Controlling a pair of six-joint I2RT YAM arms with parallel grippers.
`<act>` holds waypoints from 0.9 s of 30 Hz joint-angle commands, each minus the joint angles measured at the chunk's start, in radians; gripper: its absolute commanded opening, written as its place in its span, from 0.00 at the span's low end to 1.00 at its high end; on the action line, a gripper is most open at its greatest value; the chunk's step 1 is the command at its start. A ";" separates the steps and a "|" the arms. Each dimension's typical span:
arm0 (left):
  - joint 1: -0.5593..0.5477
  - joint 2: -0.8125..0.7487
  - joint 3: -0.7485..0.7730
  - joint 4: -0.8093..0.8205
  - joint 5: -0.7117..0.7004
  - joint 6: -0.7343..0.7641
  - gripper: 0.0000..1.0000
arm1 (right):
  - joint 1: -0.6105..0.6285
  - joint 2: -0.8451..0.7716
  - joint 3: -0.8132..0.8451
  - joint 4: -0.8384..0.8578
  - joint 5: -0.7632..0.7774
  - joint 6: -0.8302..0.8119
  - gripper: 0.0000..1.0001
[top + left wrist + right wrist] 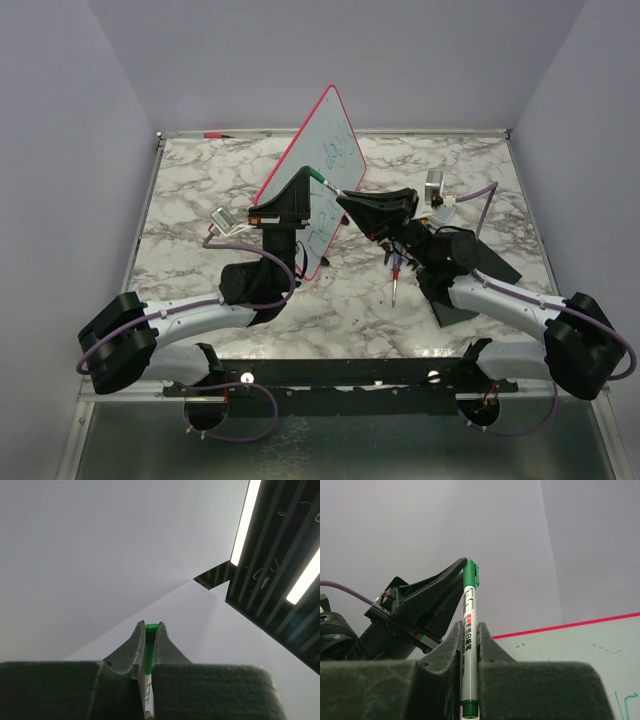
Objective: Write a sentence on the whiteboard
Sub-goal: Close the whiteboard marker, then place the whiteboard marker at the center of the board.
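The whiteboard [322, 130], white with a red-pink rim, stands tilted on edge at the table's middle with faint green-blue marks on its face; the right wrist view shows a corner of the whiteboard [580, 650]. A green marker [328, 184] spans the two grippers in front of it. My left gripper [306, 174] is shut on the marker's green cap [150, 642]. My right gripper [343, 199] is shut on the white barrel [469, 615]. In the right wrist view the left gripper [461, 568] pinches the cap end above my right gripper [469, 628].
A red-handled screwdriver stands on the marble table [200, 190] right of centre. Black pads [495, 262] lie by the right arm. A red pen [215, 133] rests along the back edge. Grey walls close in on three sides.
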 commanded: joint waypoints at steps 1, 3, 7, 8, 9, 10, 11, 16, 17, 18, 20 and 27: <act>-0.128 0.049 -0.048 0.032 0.231 0.011 0.00 | 0.008 -0.010 0.092 0.035 0.068 -0.054 0.01; -0.128 0.008 -0.009 -0.088 0.242 0.048 0.00 | 0.008 -0.056 0.077 -0.019 0.098 -0.083 0.01; -0.104 -0.053 0.063 -0.288 0.273 0.095 0.23 | 0.008 -0.165 0.062 -0.181 0.209 -0.155 0.01; -0.094 -0.067 0.081 -0.339 0.285 0.104 0.28 | 0.007 -0.195 0.061 -0.238 0.249 -0.169 0.01; -0.087 -0.079 0.106 -0.410 0.289 0.110 0.34 | 0.008 -0.222 0.063 -0.296 0.294 -0.184 0.01; -0.081 -0.087 0.130 -0.468 0.297 0.120 0.41 | 0.008 -0.246 0.064 -0.339 0.335 -0.204 0.01; -0.073 -0.092 0.152 -0.516 0.309 0.128 0.48 | 0.007 -0.266 0.063 -0.380 0.366 -0.218 0.01; -0.012 -0.105 0.258 -0.728 0.424 0.155 0.75 | 0.007 -0.349 0.078 -0.547 0.568 -0.281 0.01; 0.010 -0.102 0.299 -0.792 0.474 0.164 0.77 | 0.007 -0.359 0.083 -0.589 0.596 -0.299 0.01; 0.036 -0.091 0.353 -0.870 0.533 0.173 0.79 | 0.006 -0.366 0.090 -0.625 0.623 -0.315 0.01; 0.102 -0.046 0.505 -1.069 0.681 0.204 0.82 | 0.006 -0.377 0.106 -0.709 0.664 -0.337 0.01; 0.287 0.091 0.952 -1.630 0.803 0.405 0.86 | 0.006 -0.427 0.037 -0.966 0.726 -0.290 0.01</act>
